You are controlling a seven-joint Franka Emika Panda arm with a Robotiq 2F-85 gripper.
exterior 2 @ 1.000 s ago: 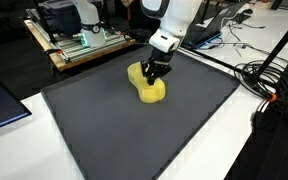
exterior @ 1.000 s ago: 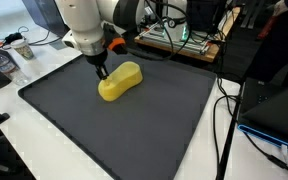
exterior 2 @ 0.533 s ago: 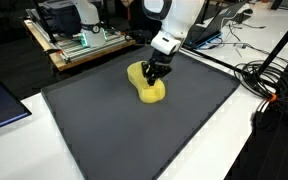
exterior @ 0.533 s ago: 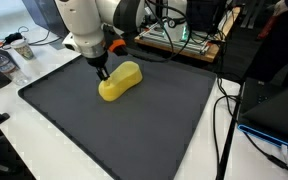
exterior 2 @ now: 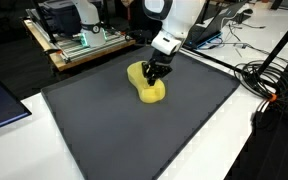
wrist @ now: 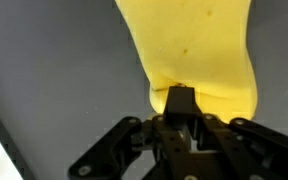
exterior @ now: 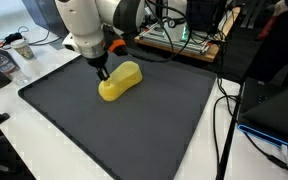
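1. Nearby, the dark grey mat lies on the white table and reaches away from me.
2. The yellow sponge rests flat on the mat's near half, set at a slant.
3. At the sponge's end the gripper points down with its jaws clenched tight, tips pressed into the foam. Whether any foam is pinched between them I cannot tell.
4. Nothing has shifted over the last second. Arm, jaws and sponge sit exactly as they were, so I judge this a pause, the sponge neither lifted nor slid.
5. Beyond stand a wooden board of electronics and trailing cables.
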